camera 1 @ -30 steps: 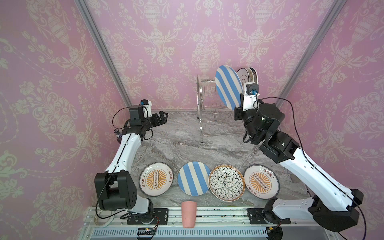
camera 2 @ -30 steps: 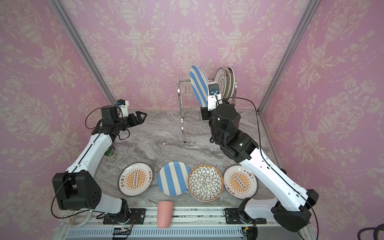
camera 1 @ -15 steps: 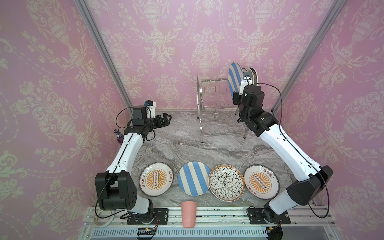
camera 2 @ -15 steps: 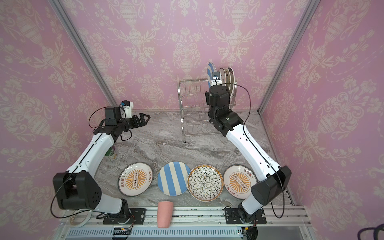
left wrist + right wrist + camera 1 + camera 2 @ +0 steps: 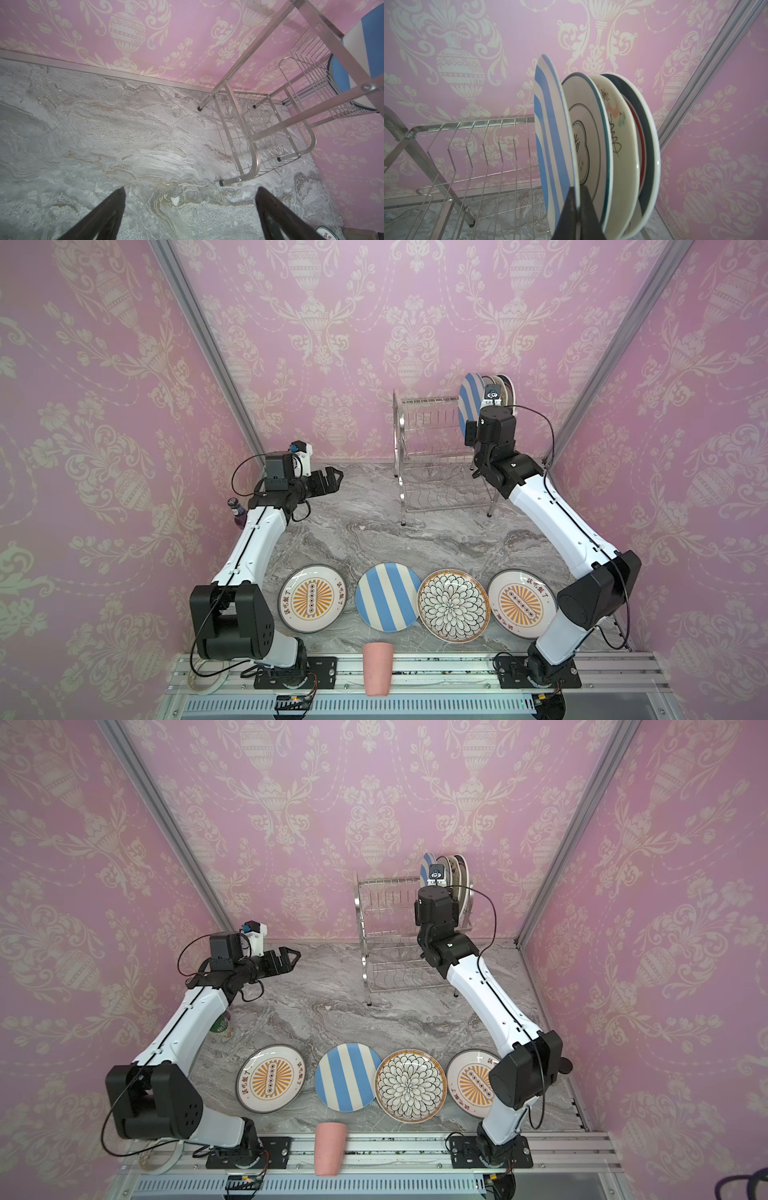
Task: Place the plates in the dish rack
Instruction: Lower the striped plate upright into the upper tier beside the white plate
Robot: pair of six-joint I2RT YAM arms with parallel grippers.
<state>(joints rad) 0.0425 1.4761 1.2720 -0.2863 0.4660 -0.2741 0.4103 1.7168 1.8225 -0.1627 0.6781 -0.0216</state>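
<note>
Along the near edge of your tabletop [image 5: 374, 531] four plates [image 5: 387, 596] lie in a row, open marble beyond them, your left gripper [image 5: 191, 193] hangs spread near the far left corner, and on the dish rack [image 5: 440, 458] at the far edge your right gripper [image 5: 577, 189] clamps an upright blue-white striped plate [image 5: 550, 124] beside three racked plates [image 5: 618, 135], its seating hidden.

The grey marble tabletop [image 5: 374, 531] is carrying a dish rack [image 5: 401, 472] at its back. Lying along its front are a left orange plate [image 5: 312, 598], striped plate [image 5: 388, 596], petal plate [image 5: 453, 605] and right orange plate [image 5: 521, 604]. A bottle [image 5: 237, 514] is standing near its left edge.
</note>
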